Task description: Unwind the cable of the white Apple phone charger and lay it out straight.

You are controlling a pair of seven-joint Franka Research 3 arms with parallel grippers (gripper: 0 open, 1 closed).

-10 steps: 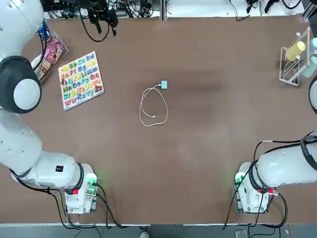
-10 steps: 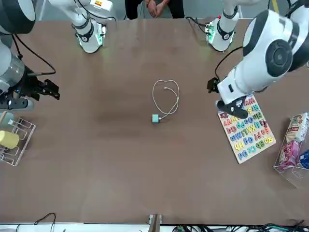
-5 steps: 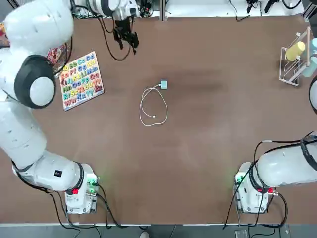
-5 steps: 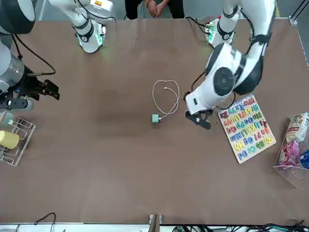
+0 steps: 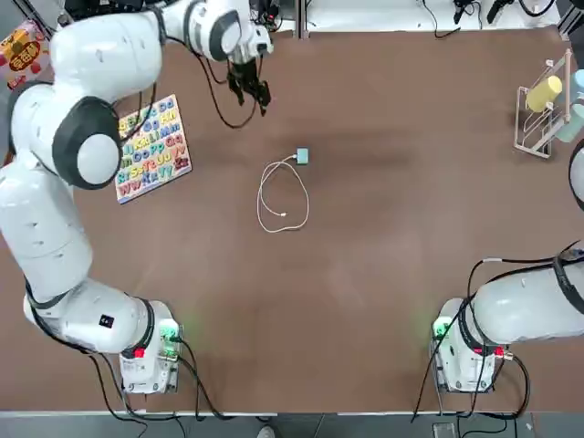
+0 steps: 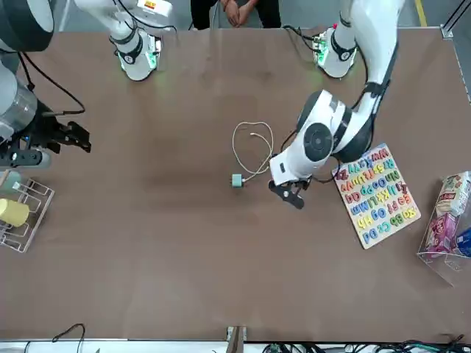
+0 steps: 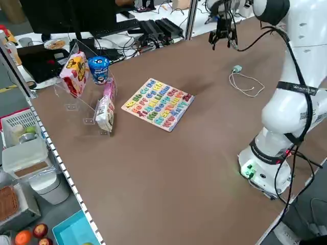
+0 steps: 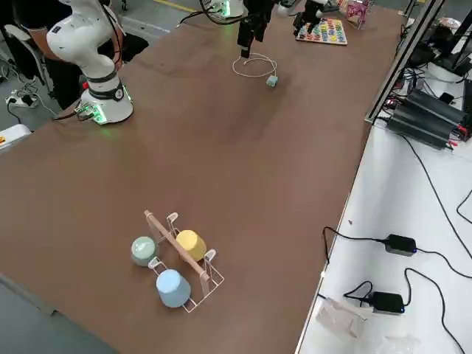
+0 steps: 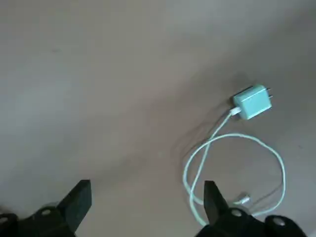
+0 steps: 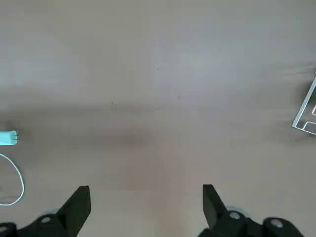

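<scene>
The white Apple phone charger (image 5: 301,156) lies near the table's middle, its cable (image 5: 283,197) curled in one loose loop toward the robot. My left gripper (image 5: 255,95) hangs open above the table, just to the left of the charger and clear of it. In the left wrist view the charger (image 9: 253,103) and the cable (image 9: 236,168) lie just past one open finger (image 9: 213,197). My right gripper (image 6: 70,137) is open and idle at the robot's right edge, holding nothing. Its wrist view catches the charger (image 10: 7,138) far off to one side.
A colourful alphabet puzzle board (image 5: 149,148) lies on the robot's left, partly under the left arm. Snack packs in a clear stand (image 7: 87,74) are beyond it. A wire rack with cups (image 5: 543,114) stands at the far right. Black cables run along the far edge.
The left arm has swung from near the puzzle board toward the charger. The charger, cable and right arm have not moved.
</scene>
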